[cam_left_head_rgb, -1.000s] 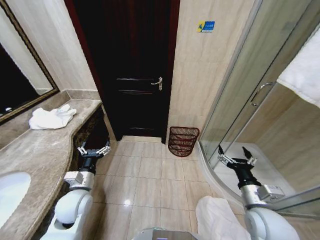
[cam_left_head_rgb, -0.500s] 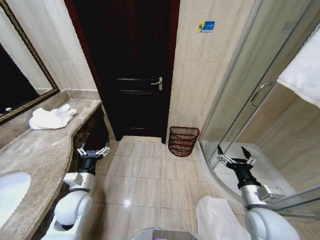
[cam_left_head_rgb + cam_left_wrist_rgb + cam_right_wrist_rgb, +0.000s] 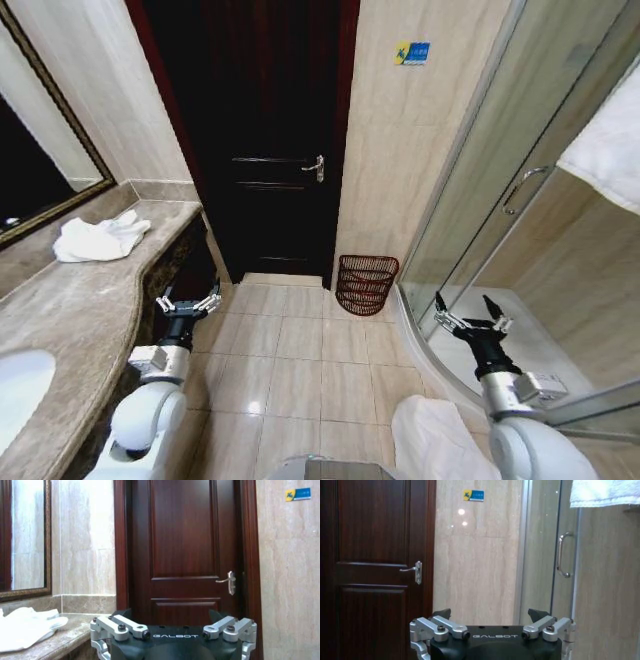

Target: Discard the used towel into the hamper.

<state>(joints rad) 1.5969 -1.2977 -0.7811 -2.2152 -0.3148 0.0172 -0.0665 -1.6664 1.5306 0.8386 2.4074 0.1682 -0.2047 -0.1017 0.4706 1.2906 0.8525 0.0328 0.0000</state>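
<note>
- Towel (image 3: pixel 98 239) lies crumpled on the counter (image 3: pixel 80 310), below the mirror (image 3: pixel 40 170).
- Hamper (image 3: pixel 365 283) stands on the floor by the door (image 3: pixel 265 140), against the wall.
- Left gripper (image 3: pixel 187 301) and right gripper (image 3: pixel 470 320) are low, fingers spread, empty.

A dark wooden door (image 3: pixel 270 140) stands shut in the middle. Shiny tan tiles cover the floor (image 3: pixel 300 360) — a stone counter (image 3: pixel 90 300) sits left, a glass shower door (image 3: pixel 520 200) right.
</note>
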